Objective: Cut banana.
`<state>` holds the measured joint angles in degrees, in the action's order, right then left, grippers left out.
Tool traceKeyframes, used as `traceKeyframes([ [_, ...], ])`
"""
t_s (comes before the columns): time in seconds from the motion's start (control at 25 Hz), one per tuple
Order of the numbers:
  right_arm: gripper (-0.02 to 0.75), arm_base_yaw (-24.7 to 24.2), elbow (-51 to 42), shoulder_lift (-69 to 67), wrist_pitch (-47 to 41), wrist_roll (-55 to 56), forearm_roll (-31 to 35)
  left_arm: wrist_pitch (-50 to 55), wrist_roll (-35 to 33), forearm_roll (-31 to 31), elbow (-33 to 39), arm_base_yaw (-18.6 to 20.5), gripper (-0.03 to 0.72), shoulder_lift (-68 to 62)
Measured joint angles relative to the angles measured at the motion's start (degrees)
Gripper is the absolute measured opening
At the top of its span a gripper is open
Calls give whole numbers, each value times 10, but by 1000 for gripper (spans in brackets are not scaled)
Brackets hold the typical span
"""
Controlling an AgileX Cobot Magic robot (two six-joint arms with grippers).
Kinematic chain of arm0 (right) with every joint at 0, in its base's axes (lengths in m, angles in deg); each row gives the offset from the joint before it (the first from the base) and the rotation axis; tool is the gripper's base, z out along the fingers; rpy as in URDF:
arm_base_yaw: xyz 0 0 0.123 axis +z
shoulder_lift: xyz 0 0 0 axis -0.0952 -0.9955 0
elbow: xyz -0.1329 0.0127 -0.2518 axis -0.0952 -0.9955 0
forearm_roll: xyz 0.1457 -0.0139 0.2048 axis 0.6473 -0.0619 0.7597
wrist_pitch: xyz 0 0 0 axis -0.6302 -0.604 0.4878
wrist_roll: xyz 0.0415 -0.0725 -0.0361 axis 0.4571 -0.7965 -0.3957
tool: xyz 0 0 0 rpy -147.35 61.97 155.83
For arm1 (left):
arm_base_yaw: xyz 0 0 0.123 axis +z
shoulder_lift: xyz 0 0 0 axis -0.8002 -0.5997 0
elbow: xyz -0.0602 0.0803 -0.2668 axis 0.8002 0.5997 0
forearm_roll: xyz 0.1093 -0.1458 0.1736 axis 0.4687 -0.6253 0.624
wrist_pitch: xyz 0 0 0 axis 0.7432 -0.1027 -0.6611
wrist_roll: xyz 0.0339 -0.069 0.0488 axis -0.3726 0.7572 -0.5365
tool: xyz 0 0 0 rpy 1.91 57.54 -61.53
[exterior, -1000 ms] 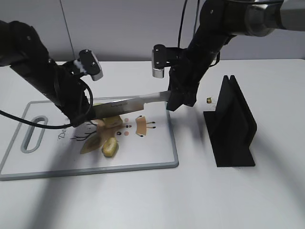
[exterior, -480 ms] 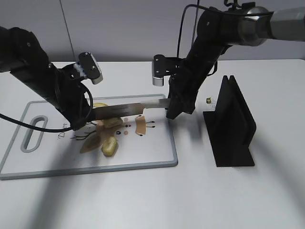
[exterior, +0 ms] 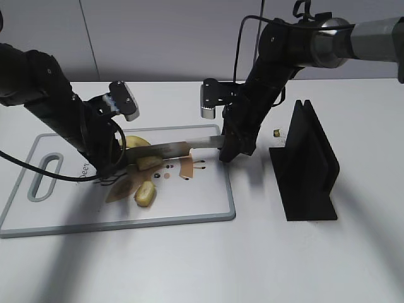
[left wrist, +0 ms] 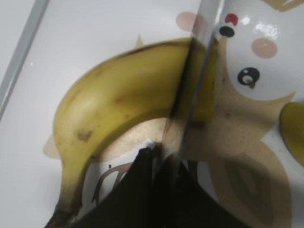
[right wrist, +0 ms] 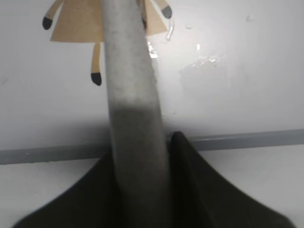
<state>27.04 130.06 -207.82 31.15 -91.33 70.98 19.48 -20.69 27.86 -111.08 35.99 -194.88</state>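
The banana (exterior: 134, 142) lies on the white cutting board (exterior: 196, 202); in the left wrist view it (left wrist: 118, 95) curves, with its dark stem at the lower left. The knife (exterior: 180, 148) lies across it, and its blade (left wrist: 204, 57) stands on the banana near the flat end. My left gripper (exterior: 108, 169) is shut, with its black fingers (left wrist: 142, 190) together inside the banana's curve and the knife blade between them. My right gripper (exterior: 227, 151) is shut on the grey knife handle (right wrist: 130, 95) at the board's right edge.
A small loose yellow chunk (exterior: 146, 193) lies on the board in front of the banana, and another cut piece (exterior: 149, 162) lies just under the blade. A black knife stand (exterior: 309, 164) is on the right, with a tiny object (exterior: 276, 133) beside it.
The left arm has hardly moved. The knife has moved down a little and its blade now rests on the banana.
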Motion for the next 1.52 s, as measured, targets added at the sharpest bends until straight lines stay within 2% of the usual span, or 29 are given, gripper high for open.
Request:
traceKeyframes([
  [0.24,207,0,-2,11,-11,11,-3,8,0,7,0,0,37,18],
  [0.56,203,9,-11,47,-108,20,13,158,17,2,10,0,21,52],
  [1.52,196,9,-12,151,-99,20,15,147,19,51,12,-1,16,193],
])
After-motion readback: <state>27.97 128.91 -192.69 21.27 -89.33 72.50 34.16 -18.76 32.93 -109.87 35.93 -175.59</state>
